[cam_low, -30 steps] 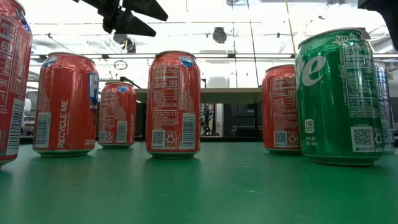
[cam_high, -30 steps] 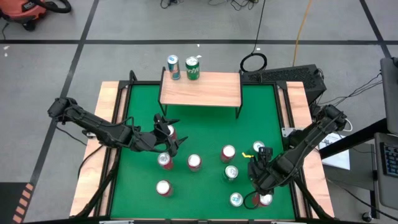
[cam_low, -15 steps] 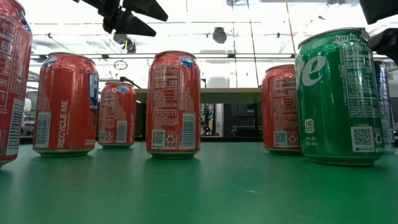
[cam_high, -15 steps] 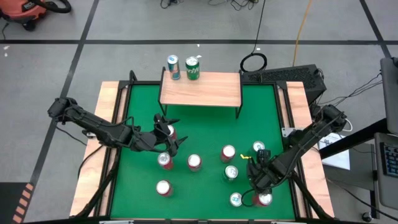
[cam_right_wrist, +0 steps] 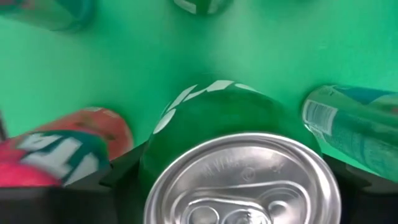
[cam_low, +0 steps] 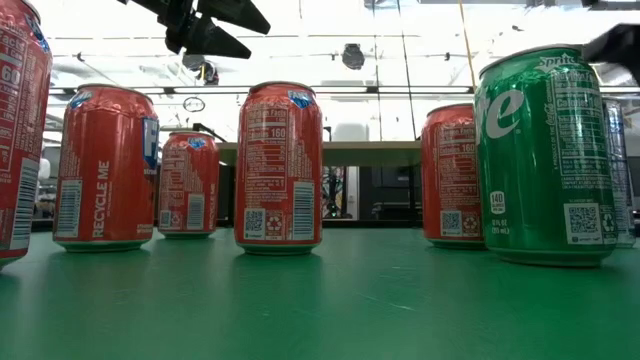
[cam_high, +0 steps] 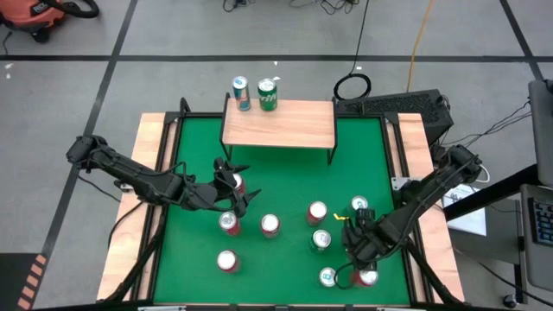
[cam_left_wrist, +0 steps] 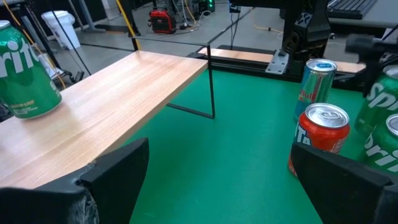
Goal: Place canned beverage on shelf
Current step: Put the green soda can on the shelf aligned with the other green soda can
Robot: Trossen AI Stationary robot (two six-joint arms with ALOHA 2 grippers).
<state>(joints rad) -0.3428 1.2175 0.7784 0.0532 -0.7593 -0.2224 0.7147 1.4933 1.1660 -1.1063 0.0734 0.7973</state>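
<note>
A green can [cam_high: 321,240] stands upright on the green table, right of middle; it also shows in the low view [cam_low: 545,150] and the right wrist view [cam_right_wrist: 230,143]. My right gripper [cam_high: 347,237] is open just right of it, fingers on either side of another green can's top; whether they touch it cannot be told. My left gripper [cam_high: 232,183] is open and empty, raised above the red cans at left of middle [cam_low: 215,25]. The shelf [cam_high: 281,125] stands at the far side on thin black legs, with two cans [cam_high: 255,93] on its far left corner.
Several red cans [cam_high: 270,225] stand about the table's middle and near left. A teal can [cam_high: 359,205], a green can [cam_high: 328,276] and a red can [cam_high: 369,276] stand close around my right gripper. The shelf's plank [cam_left_wrist: 112,106] is bare right of its two cans.
My right gripper has come down and a little toward the table's left, closing in on the other green can's top. The cans have stayed where they were.
</note>
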